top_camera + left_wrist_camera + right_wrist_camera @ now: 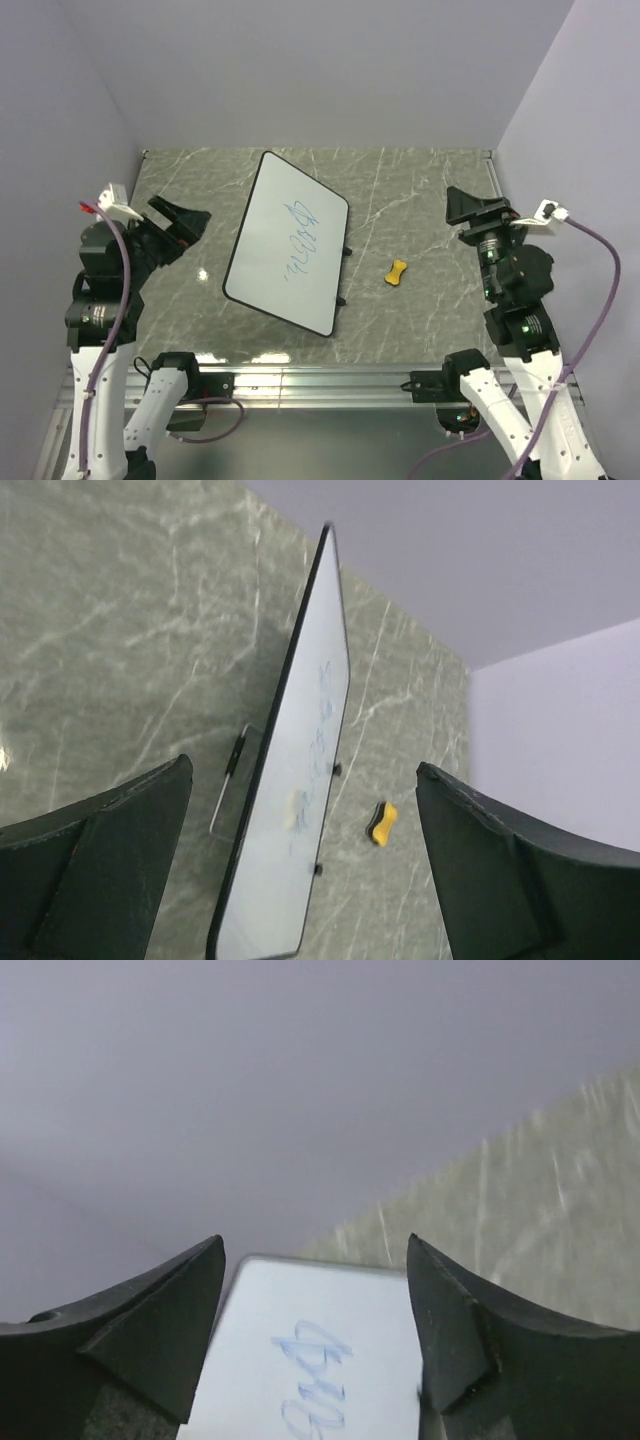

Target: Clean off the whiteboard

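The whiteboard point(287, 241) stands propped at a slant and skewed at the table's middle, white with a black rim and blue scribbles at its centre. It also shows in the left wrist view point(300, 810) and the right wrist view point(320, 1360). A small yellow bone-shaped eraser point(397, 271) lies on the table right of the board, apart from it; it also shows in the left wrist view point(382, 822). My left gripper point(185, 222) is open and empty, left of the board. My right gripper point(470, 208) is open and empty, right of the eraser.
The grey marbled table point(420, 190) is walled by lilac panels at the back and sides. A metal rail point(320, 378) runs along the near edge between the arm bases. The board's small black feet point(343, 300) stick out on its right edge.
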### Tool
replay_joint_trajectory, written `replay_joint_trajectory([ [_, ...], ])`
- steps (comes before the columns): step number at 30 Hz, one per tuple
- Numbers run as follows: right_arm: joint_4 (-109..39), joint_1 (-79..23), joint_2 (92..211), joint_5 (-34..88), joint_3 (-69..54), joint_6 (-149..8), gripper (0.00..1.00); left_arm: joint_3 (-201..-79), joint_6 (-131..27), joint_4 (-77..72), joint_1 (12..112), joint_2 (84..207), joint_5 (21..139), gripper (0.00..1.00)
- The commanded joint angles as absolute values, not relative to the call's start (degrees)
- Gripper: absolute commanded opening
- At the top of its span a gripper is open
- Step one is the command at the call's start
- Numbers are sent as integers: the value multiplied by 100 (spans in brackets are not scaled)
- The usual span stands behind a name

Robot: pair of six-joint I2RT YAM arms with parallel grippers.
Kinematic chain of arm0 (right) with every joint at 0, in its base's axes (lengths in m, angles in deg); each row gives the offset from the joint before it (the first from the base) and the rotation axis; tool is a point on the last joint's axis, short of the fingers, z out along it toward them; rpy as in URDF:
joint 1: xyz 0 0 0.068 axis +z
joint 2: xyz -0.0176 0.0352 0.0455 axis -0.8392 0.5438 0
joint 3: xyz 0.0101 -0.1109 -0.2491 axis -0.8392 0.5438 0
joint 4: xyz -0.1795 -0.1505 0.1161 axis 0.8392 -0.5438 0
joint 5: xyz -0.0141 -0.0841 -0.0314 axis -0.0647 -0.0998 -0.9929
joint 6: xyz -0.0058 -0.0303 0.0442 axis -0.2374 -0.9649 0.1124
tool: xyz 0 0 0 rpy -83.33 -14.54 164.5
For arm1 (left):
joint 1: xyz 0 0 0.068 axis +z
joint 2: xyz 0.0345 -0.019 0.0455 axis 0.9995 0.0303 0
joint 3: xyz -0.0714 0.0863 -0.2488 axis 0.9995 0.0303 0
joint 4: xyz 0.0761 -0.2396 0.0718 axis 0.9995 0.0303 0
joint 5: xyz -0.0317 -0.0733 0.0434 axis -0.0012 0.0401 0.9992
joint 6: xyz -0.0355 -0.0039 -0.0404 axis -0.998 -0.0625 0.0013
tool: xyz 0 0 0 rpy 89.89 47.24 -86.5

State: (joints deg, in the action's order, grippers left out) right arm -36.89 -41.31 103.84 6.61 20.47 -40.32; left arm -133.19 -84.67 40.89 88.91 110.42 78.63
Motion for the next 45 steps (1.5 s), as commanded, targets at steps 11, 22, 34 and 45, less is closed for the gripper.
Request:
replay_joint_trajectory([
  [11,-9341,-4432,14426,1555,359,-2653,69,-13084,-8907,4961,8467,10928,7988,99],
  [22,-8102,-3826,15236,2128,852,-2310,66,-13576,-8556,4962,8071,11139,7980,99],
  [34,-8365,-3755,16396,1285,316,-2785,73,-13700,-8336,5067,8009,11253,8085,99],
  [45,-8154,-3755,17082,1082,148,-3005,63,-13717,-8265,5226,8009,11385,8244,99],
])
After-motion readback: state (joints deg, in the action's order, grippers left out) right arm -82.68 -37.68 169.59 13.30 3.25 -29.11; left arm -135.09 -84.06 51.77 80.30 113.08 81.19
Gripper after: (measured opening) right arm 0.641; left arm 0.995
